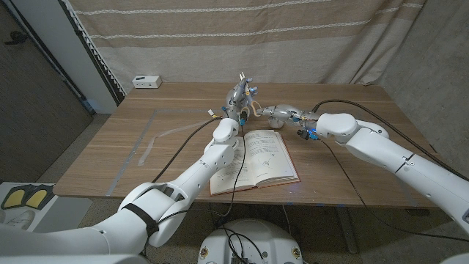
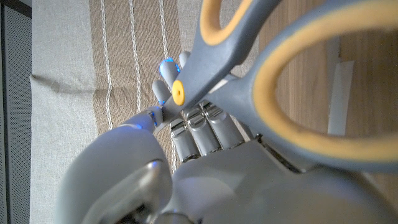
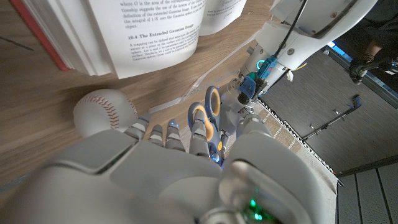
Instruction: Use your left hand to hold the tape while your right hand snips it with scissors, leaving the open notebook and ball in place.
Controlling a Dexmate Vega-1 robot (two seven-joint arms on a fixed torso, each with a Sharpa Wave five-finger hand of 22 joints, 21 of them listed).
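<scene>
Your hands crowd together beyond the open book (image 1: 256,158), baseball (image 3: 106,112) just beside its far edge, bare wooden table (image 1: 110,158) to your left

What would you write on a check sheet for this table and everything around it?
Surface: wooden table, with pale tape strips stuck flat on its left part.
Job's things: open notebook at the near middle; ball on the wood beside the notebook; scissors, grey with yellow handle loops.
Clutter: small white box at the far left corner.
Hands: left hand holds the scissors up behind the notebook; right hand reaches toward their handles, but its fingers are open and do not grip them.
Cables: black cables run along both arms.
Surroundings: striped curtain behind the table.
</scene>
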